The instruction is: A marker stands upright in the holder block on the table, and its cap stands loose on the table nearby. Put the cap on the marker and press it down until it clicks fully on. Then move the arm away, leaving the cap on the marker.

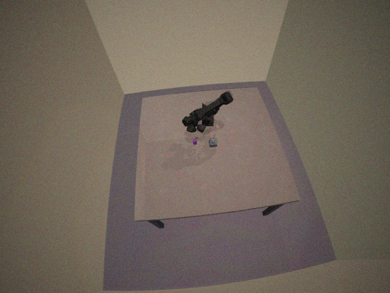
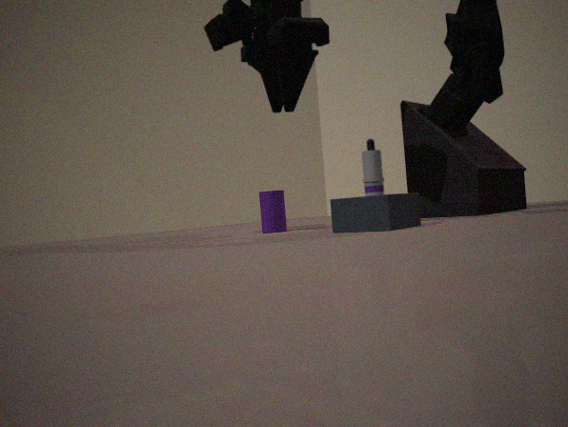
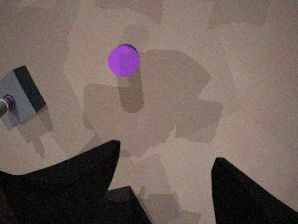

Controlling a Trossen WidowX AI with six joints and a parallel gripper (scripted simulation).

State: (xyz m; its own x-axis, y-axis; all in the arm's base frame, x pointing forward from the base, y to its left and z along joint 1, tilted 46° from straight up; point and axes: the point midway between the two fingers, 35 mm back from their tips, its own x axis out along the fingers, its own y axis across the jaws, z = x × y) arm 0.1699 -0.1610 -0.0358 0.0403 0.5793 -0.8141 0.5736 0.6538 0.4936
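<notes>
A purple cap (image 1: 195,141) (image 2: 273,211) (image 3: 124,60) stands upright and loose on the table. To its right a white marker (image 2: 373,168) (image 1: 213,139) with a dark tip and a purple band stands upright in a grey holder block (image 2: 375,213) (image 1: 213,143) (image 3: 20,98). My gripper (image 2: 283,107) (image 1: 194,130) (image 3: 168,157) hangs high above the cap, pointing down, with its fingers partly open and nothing between them. In the wrist view the cap lies ahead of the two dark fingers, and the block is at the left edge.
The arm's dark base (image 2: 462,167) stands just behind and right of the holder block. The table's edges (image 1: 216,214) are far from the objects.
</notes>
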